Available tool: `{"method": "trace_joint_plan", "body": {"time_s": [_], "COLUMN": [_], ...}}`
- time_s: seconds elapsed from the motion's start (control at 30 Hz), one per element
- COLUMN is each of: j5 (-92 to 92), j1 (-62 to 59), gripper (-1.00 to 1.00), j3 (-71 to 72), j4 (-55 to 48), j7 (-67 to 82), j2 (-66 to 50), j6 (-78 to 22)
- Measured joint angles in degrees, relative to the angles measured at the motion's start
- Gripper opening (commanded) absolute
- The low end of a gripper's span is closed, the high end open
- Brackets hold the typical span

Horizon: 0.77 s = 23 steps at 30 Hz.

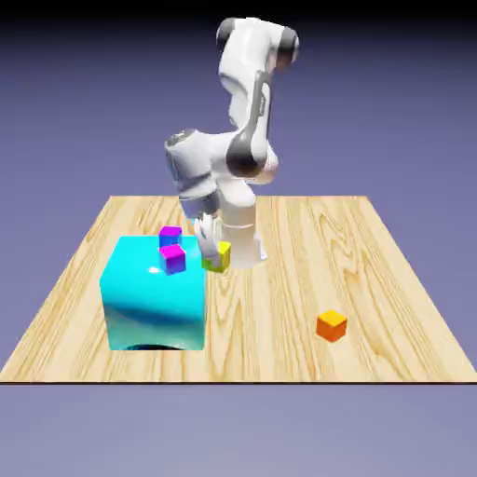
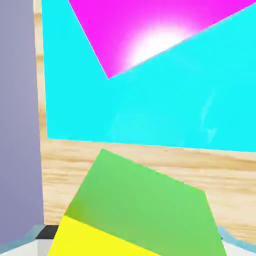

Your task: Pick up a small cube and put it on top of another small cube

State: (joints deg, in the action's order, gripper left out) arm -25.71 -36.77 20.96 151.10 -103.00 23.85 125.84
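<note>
One large block and four small cubes — one orange, one magenta, one purple, one yellow — are seen on or above the one wooden table (image 1: 279, 307). Nearest, toward the exterior view's right, the single orange cube (image 1: 332, 326) is set directly on the wood, well apart from the other three. At the exterior view's left, the one big cyan block (image 1: 154, 303) is seen, its front lower edge darkened. Over its top face two small cubes are shown: the magenta cube (image 1: 172, 260) in front, and the purple cube (image 1: 170, 236) just behind it, partly covered by it. Beside the block's right side in that view, the one yellow cube (image 1: 221, 256) is held between the two fingers of the gripper (image 1: 213, 252), which are closed on it; it is raised above the wood. In the hand view, two of its faces are shown at the bottom — one bright yellow, one tinted green — and it is turned at a slant, with a strip of wood seen between it and the cyan. A corner of magenta is shown at the top, with a white glare. Farthest back, the one white arm (image 1: 250, 140) is bent above its base.
</note>
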Motion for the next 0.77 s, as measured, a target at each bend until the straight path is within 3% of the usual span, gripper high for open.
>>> {"method": "trace_joint_plan", "body": {"time_s": [0.23, 0.33, 0.4, 0.53, 0.57, 0.63, 0.77], "j5": [13.9, 9.5, 9.1, 6.7, 6.3, 6.3, 8.7], "j1": [1.9, -4.3, -4.8, -3.4, -3.1, -3.1, -4.5], "gripper": [-1.0, -1.0, -1.0, -1.0, 1.0, 1.0, 1.0], "j3": [-14.3, -18.4, -18.7, -17.3, -17.0, -17.0, -18.4], "j4": [-1.6, -0.2, -0.1, 6.2, 7.3, 7.3, 1.0], "j7": [-14.3, -18.4, -18.7, -17.4, -17.2, -17.2, -18.5], "j2": [10.9, 13.8, 14.0, 10.4, 9.8, 9.8, 13.3], "j6": [-13.7, -15.1, -15.2, -5.3, -3.5, -3.5, -13.5]}}
